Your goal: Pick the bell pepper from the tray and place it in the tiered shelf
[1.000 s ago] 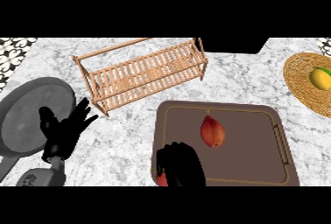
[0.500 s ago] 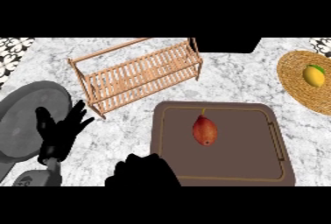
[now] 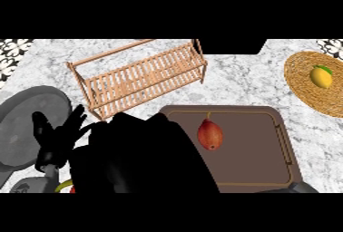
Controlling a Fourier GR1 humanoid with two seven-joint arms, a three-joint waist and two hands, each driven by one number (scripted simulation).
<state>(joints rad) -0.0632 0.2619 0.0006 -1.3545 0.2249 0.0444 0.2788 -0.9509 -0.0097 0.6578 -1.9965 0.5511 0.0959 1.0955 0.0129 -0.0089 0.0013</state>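
Observation:
A pear [image 3: 209, 133], red and elongated with a small stem, lies in the left half of the brown tray [image 3: 264, 152]. Behind the tray, to the left, stands the wooden tiered shelf [image 3: 140, 74] of slats, with nothing on it. A big black shape, my right hand [image 3: 144, 156], fills the lower middle and hides the tray's left edge; it sits just left of the pear, and it holds the bell pepper, which barely shows at its lower left. My left hand [image 3: 59, 136] rests open at the left, fingers up, over the grey pan.
A grey round pan [image 3: 23, 120] lies at the left edge. At the far right, a woven mat [image 3: 305, 88] carries a yellow lemon [image 3: 321, 77]. Bare marble counter [image 3: 248, 79] lies between the shelf and the mat.
The black right hand has grown much larger and spread up and left, now covering the tray's left edge. The pear lies where it was on the tray; the left hand has hardly moved.

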